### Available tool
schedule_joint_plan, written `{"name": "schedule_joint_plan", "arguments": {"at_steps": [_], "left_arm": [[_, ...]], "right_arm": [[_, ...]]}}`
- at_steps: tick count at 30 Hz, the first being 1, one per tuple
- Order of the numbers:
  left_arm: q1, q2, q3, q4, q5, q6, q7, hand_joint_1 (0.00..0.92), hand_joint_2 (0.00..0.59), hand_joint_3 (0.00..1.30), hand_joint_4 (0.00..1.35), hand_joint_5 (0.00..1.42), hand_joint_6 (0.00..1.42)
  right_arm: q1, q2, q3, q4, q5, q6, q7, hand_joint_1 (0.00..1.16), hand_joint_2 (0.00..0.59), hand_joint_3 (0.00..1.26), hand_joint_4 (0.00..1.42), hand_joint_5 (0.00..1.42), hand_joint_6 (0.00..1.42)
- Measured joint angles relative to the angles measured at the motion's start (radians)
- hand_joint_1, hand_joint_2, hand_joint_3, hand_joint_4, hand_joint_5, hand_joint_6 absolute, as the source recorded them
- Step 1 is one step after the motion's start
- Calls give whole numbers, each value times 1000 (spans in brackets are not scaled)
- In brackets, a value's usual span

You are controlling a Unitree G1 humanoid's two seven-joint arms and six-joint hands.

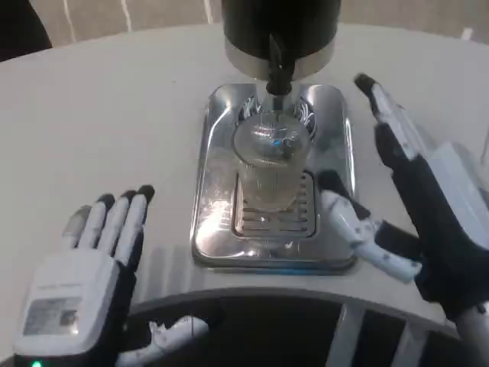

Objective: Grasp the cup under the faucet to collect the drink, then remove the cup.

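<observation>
A clear ribbed cup [271,164] stands on the grille of a shiny steel drip tray [218,229], directly under the black faucet [277,73] of a dark dispenser [279,27]. My right hand [409,195] is open just right of the cup, fingers pointing away and thumb held well above the cup's height. Fingers stretched forward, my left hand [88,275] is held flat and open above the table at the lower left, well away from the tray.
The white table [114,115] spreads wide on the left of the tray. A dark curved back [267,321] of a chair runs along the bottom.
</observation>
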Motion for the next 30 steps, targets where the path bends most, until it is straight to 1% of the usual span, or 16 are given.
{"name": "schedule_joint_plan", "arguments": {"at_steps": [1, 6, 8, 9, 11, 14, 16, 18, 21, 25, 28, 30], "left_arm": [[8, -4, -4, -6, 10, 3, -3, 0, 104, 0, 0, 0, 16], [34, -18, -7, -16, 21, 4, -5, 0, 110, 0, 0, 0, 13], [38, -21, -7, -18, 21, 4, -5, 0, 112, 0, 0, 0, 12], [43, -24, -8, -24, 23, 4, -5, 0, 113, 0, 0, 0, 12], [46, -28, -10, -33, 28, 5, -5, 0, 114, 0, 0, 0, 12], [54, -36, -21, -53, 56, 8, -5, 0, 115, 0, 0, 0, 11], [56, -38, -27, -55, 64, 8, -6, 0, 116, 0, 0, 0, 11], [56, -38, -28, -55, 64, 10, -8, 0, 117, 0, 0, 0, 11], [55, -38, -28, -55, 64, 10, -9, 0, 117, 0, 0, 0, 11], [55, -35, -29, -55, 83, 8, -3, 0, 126, 0, 0, 0, 18], [55, -34, -29, -56, 100, 7, 3, 0, 128, 0, 0, 0, 21], [55, -34, -30, -55, 105, 6, 6, 0, 129, 0, 0, 0, 25]], "right_arm": [[-27, 0, -2, 14, 25, 9, 1, 426, 519, 0, 0, 0, 0], [-112, 3, -4, 72, 109, 49, 1, 434, 533, 0, 0, 0, 0], [-133, 2, -5, 83, 134, 54, 0, 436, 534, 0, 0, 0, 0], [-152, 2, -9, 93, 163, 58, -1, 437, 535, 0, 0, 0, 0], [-168, 3, -13, 106, 195, 63, -2, 440, 538, 0, 0, 0, 0], [-200, 3, -26, 145, 272, 71, -4, 442, 537, 0, 0, 0, 1], [-214, 0, -28, 158, 306, 73, -4, 443, 536, 0, 0, 0, 1], [-245, -3, -24, 180, 336, 73, -5, 444, 535, 0, 0, 0, 1], [-280, -7, -13, 200, 357, 73, -9, 444, 531, 0, 0, 0, 1], [-359, -4, 18, 274, 374, 70, -32, 439, 530, 0, 0, 0, 1], [-398, -6, 39, 307, 378, 54, -41, 435, 530, 0, 0, 0, 1], [-443, -3, 52, 342, 384, 50, -51, 433, 530, 0, 0, 0, 1]]}}
